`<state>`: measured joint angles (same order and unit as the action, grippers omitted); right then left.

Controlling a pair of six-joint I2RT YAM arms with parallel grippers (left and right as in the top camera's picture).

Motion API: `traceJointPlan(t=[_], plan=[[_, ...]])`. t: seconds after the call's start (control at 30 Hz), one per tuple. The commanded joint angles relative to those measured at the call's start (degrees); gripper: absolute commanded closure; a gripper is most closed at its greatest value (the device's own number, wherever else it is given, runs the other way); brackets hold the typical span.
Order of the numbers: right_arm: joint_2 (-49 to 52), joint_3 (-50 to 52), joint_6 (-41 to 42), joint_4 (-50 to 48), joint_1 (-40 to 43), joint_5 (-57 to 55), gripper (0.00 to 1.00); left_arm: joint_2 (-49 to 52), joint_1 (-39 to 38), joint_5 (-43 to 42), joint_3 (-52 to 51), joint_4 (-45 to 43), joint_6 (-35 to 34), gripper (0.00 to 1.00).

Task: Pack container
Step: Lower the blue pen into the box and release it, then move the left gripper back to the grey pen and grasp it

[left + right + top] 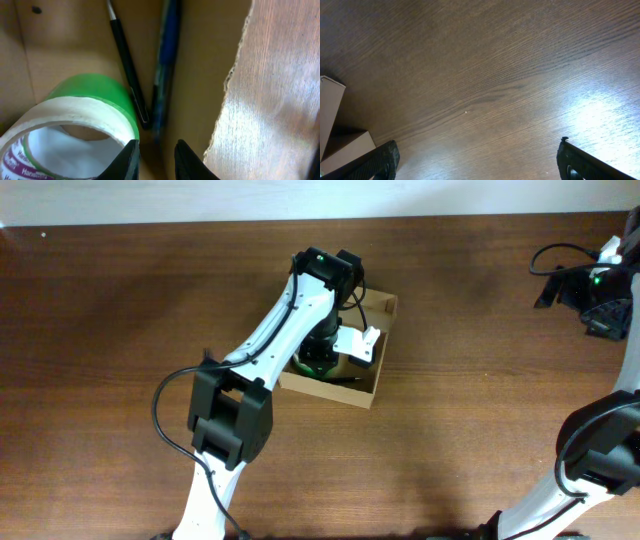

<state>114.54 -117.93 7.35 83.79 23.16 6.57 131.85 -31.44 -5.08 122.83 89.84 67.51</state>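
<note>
Your left tool (156,150) sits low inside the container (372,385), centre of overhead frame; jaws narrowly parted, gripping nothing, likely just letting go. Inside: green tape roll (95,95) lower left, black pen (127,70) and blue pen (167,55) converging mid-frame. Right tool (477,160) gapes wide over the desk (495,75), probably parked clear.

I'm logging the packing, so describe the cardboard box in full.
The cardboard box is small, rectangular and plain tan. Its top is open, and it sits skewed near the middle of the wooden table. One wall edge looks ragged in the left wrist view. Inside lie a green tape roll and a black pen beside a blue pen. The left gripper reaches in, holding nothing.
</note>
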Motion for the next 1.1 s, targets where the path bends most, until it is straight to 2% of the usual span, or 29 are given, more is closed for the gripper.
traceJointPlan(t=[0.0,0.17,0.23,0.27,0.33,0.4,0.43,0.5,0.53,0.57,0.63,0.67,0.8,0.9,1.0,1.07], plan=[[0.17,0.09,0.24,-0.02,-0.26,0.33,0.01,-3.21,0.22,0.81,-0.07,-1.88,-5.66,0.77],[0.17,0.09,0.24,-0.02,-0.26,0.33,0.01,-16.74,2.34,7.91,-0.07,-11.74,-20.37,0.72],[0.17,0.09,0.24,-0.02,-0.26,0.33,0.01,-22.16,4.57,8.07,-0.07,-14.93,-24.87,0.65],[0.17,0.09,0.24,-0.02,-0.26,0.33,0.01,-25.18,6.21,7.93,-0.09,-16.63,-27.65,0.65],[0.17,0.09,0.24,-0.02,-0.26,0.33,0.01,-30.62,10.45,7.89,-0.57,-19.93,-33.35,0.65],[0.17,0.09,0.24,-0.02,-0.26,0.33,0.01,-36.22,16.37,7.87,-3.02,-24.00,-42.60,0.66],[0.17,0.09,0.24,-0.02,-0.26,0.33,0.01,-39.34,20.96,7.91,-6.08,-25.64,-49.70,0.66],[0.17,0.09,0.24,-0.02,-0.26,0.33,0.01,-41.46,26.53,7.96,-10.97,-24.61,-56.83,0.66],[0.17,0.09,0.24,-0.02,-0.26,0.33,0.01,-41.57,28.20,7.93,-12.98,-23.47,-58.73,0.61],[0.17,0.09,0.24,-0.02,-0.26,0.33,0.01,-41.22,30.88,8.04,-17.79,-21.24,-62.38,0.16],[0.17,0.09,0.24,-0.02,-0.26,0.33,0.01,-40.35,33.11,8.13,-28.02,-23.12,-66.47,0.15],[0.17,0.09,0.24,-0.02,-0.26,0.33,0.01,-39.78,34.23,8.15,-35.10,-26.32,-68.24,0.19],[0.17,0.09,0.24,-0.02,-0.26,0.33,0.01,-37.97,37.07,8.07,-46.12,-32.04,-73.99,0.35],[0.17,0.09,0.24,-0.02,-0.26,0.33,0.01,-36.24,38.64,6.40,-50.62,-35.39,-75.82,0.35],[0.17,0.09,0.24,-0.02,-0.26,0.33,0.01,-34.62,38.91,6.36,-51.67,-37.77,-75.80,0.28],[0.17,0.09,0.24,-0.02,-0.26,0.33,0.01,-33.59,38.62,6.10,-51.67,-39.98,-75.82,0.27]])
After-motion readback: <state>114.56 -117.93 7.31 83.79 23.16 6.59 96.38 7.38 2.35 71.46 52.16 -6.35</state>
